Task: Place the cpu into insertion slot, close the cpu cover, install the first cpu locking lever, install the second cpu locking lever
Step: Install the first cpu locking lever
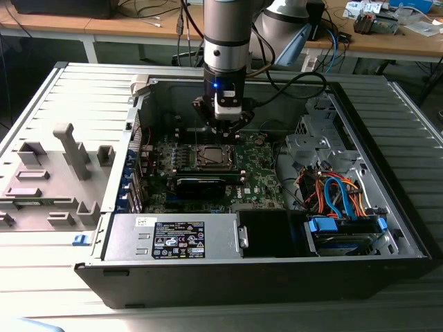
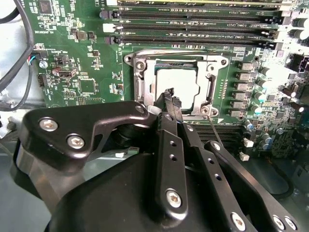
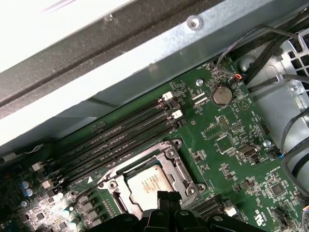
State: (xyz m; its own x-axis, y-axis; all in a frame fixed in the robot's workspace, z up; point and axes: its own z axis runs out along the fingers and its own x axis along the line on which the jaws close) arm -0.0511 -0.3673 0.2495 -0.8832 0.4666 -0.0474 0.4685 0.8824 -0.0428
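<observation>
- Silvery-grey and square, the small flat metal cpu [image 2: 178, 87] lay seated in the insertion slot [image 2: 166, 65]. The slot's dark frame showed as a thin strip along one edge of the chip in the second wrist view.
- The cpu cover [image 2: 141, 86], a thin square metal frame plate with a large window, lay flat over the chip. Its window left the metal top bare in both wrist views.
- A thin metal lever rod [image 2: 213, 128] ran out from one corner of the cover, just beside the gripper's black linkage.
- The black gripper [image 2: 170, 95] hung directly over the socket with its fingertips clenched together and nothing between them. They sat above the rim of the cover; whether they touched it could not be told.
- In the exterior view the grey robot arm [image 1: 225, 34] stood upright over the middle of the green motherboard [image 1: 259, 173].
- Long black memory slots [image 3: 120, 145] lay in a parallel row just beside the socket.
- A round silver coin cell [image 3: 221, 95] sat on the board, well apart from the socket.
- A long black card [image 1: 201, 185] lay on the near side of the socket.
- The open dark computer case [image 1: 228, 280] lay on its side on a ribbed grey table [image 1: 415, 124].
- A grey power supply box [image 1: 173, 238] sat against the near wall of the case.
- Orange and blue cables [image 1: 332, 190] bunched at the exterior view's right, inside the case.
- A pale grey moulded fixture [image 1: 62, 173] stood on the table at the exterior view's left, outside the case.
</observation>
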